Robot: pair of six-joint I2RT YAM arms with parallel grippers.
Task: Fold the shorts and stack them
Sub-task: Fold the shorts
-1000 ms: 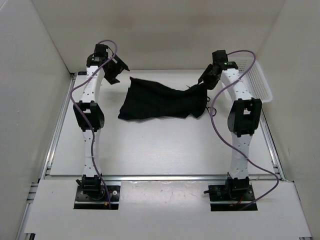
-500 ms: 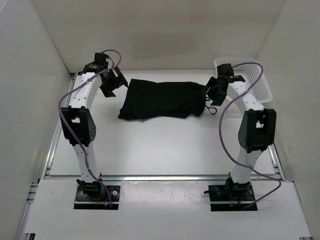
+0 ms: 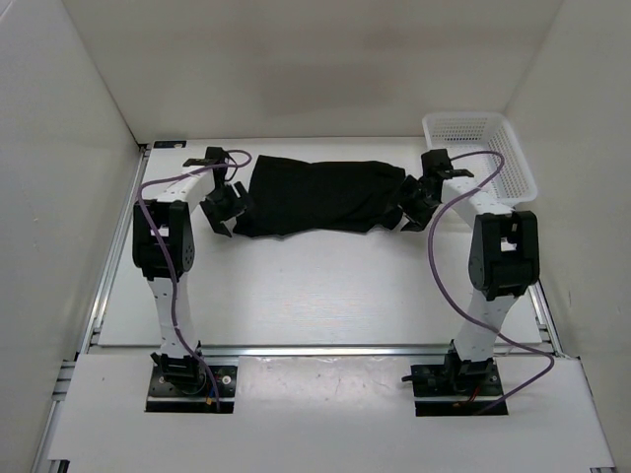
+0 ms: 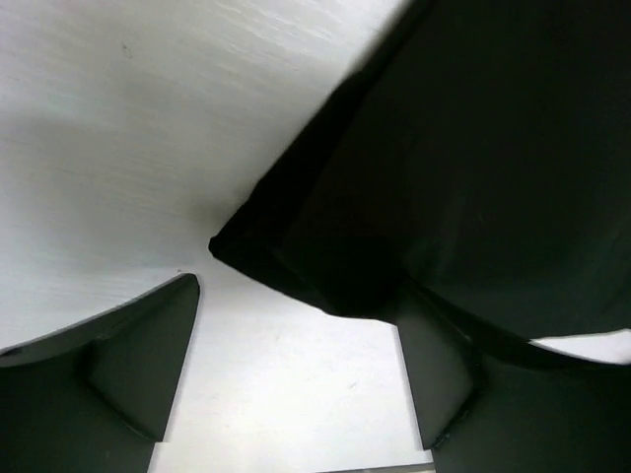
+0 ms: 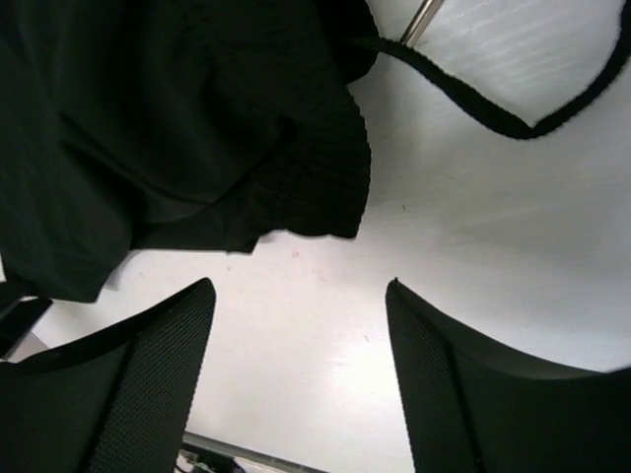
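Note:
The black shorts [image 3: 317, 197] lie spread sideways on the white table near the back. My left gripper [image 3: 223, 209] is low at their left end, open and empty. In the left wrist view [image 4: 296, 296] a corner of the shorts [image 4: 434, 168] lies just ahead of the open fingers. My right gripper [image 3: 411, 211] is low at their right end, open and empty. In the right wrist view [image 5: 296, 296] the ribbed waistband [image 5: 306, 168] and the thin drawstring [image 5: 473, 103] lie just beyond the fingertips.
A white mesh basket [image 3: 493, 148] stands at the back right, close behind the right arm. White walls enclose the table on the left, back and right. Purple cables hang from both arms.
Both grippers have come down from above the table to the two ends of the shorts. The shorts now lie flatter and straighter between them.

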